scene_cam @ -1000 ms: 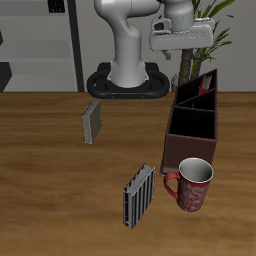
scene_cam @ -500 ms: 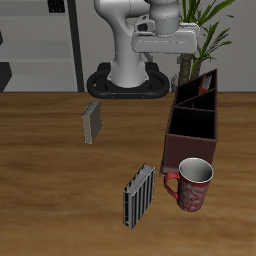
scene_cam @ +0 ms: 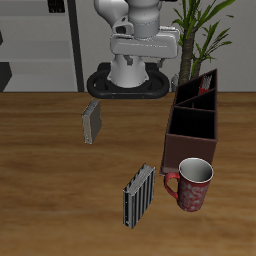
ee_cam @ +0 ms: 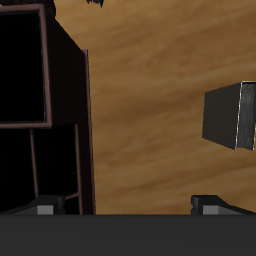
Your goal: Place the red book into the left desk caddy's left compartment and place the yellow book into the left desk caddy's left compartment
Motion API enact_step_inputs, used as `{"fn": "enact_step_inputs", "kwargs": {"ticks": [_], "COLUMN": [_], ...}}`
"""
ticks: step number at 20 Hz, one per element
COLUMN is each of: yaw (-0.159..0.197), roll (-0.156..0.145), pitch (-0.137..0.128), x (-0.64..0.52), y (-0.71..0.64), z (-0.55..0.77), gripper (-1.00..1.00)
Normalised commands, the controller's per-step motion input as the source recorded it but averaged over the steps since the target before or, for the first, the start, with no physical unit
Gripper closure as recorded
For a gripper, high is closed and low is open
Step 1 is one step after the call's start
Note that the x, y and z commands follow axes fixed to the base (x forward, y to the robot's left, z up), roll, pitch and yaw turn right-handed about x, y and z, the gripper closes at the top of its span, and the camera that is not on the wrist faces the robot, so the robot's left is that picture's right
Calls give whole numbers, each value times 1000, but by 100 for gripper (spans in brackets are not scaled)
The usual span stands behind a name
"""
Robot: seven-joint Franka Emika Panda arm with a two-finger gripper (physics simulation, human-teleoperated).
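The red book [scene_cam: 206,84] leans inside the farthest-back compartment of the left desk caddy [scene_cam: 172,128], a long maroon box with a black interior. The yellow book [scene_cam: 92,121] stands upright on the table, well away from the caddy. My gripper [scene_cam: 146,57] hangs high above the table's back, between the caddy and the yellow book, open and holding nothing. In the wrist view the gripper [ee_cam: 128,206] is open, with the caddy [ee_cam: 70,60] to one side and the yellow book [ee_cam: 232,117] to the other.
A black-and-white striped book [scene_cam: 138,195] stands near the table's front edge. A red patterned mug [scene_cam: 192,185] sits just in front of the caddy's near end. A potted plant [scene_cam: 205,30] rises behind the caddy.
The gripper has travelled sideways from above the caddy's back end toward the robot's base and the yellow book's side, open and empty throughout. Nothing on the table moved.
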Motion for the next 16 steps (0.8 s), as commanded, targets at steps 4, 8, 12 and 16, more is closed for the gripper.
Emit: {"fn": "enact_step_inputs", "kwargs": {"ticks": [4, 8, 12, 16], "yaw": [96, 29, 89, 99], "roll": [42, 40, 9, -72], "pitch": [24, 92, 31, -86], "x": [252, 306, 286, 55], "y": [-488, -470, -507, -379], "z": [124, 8, -68, -121], "gripper": [-100, -100, -100, -100]}}
